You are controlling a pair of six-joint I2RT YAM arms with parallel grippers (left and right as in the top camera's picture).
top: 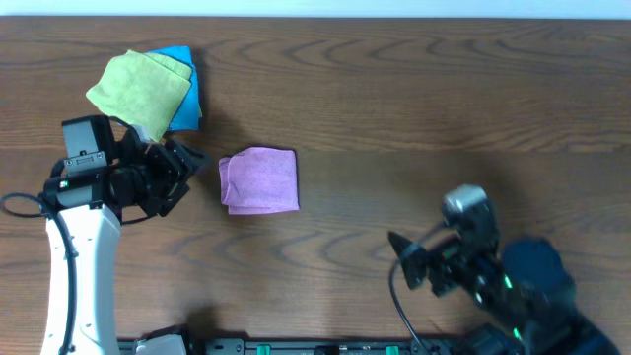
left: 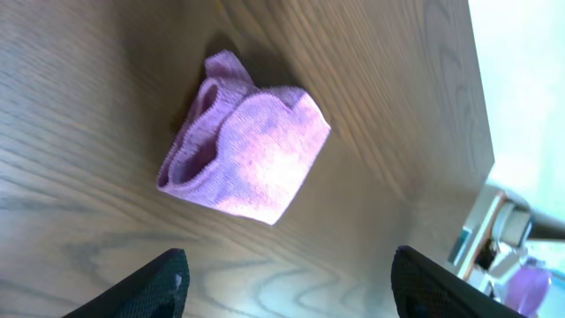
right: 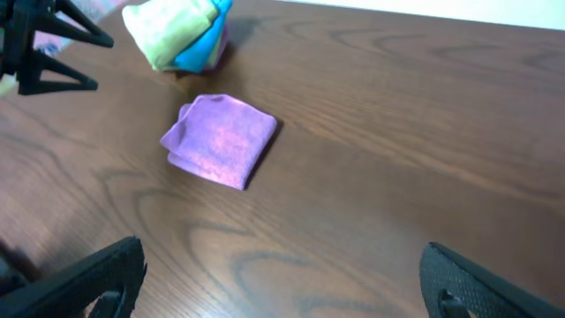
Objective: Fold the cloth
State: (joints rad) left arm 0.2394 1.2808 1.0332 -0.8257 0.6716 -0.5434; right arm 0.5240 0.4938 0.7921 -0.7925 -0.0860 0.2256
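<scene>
Your left claw [top: 192,176] is open and holds nothing. The cloth [top: 259,179] lies folded on the counter [top: 444,99] just ahead of it, its looped edge toward this claw. Your right claw [top: 402,261], also open, is well apart, so the left one is nearer.

- Blue cloth [top: 189,99]: mostly covered by green cloth [top: 138,87]; only right side shows.
- Left gripper [left: 291,254]: wrist view shows two finger ends only, rest cut by bottom edge.
- Right gripper [right: 281,252]: likewise.
- Right arm [top: 532,296]: cut off at bottom edge overhead.
- Clutter [left: 516,256], far right of left wrist view: blurred, not identifiable.
- Cloth [top: 259,179]: inner layers hidden.
</scene>
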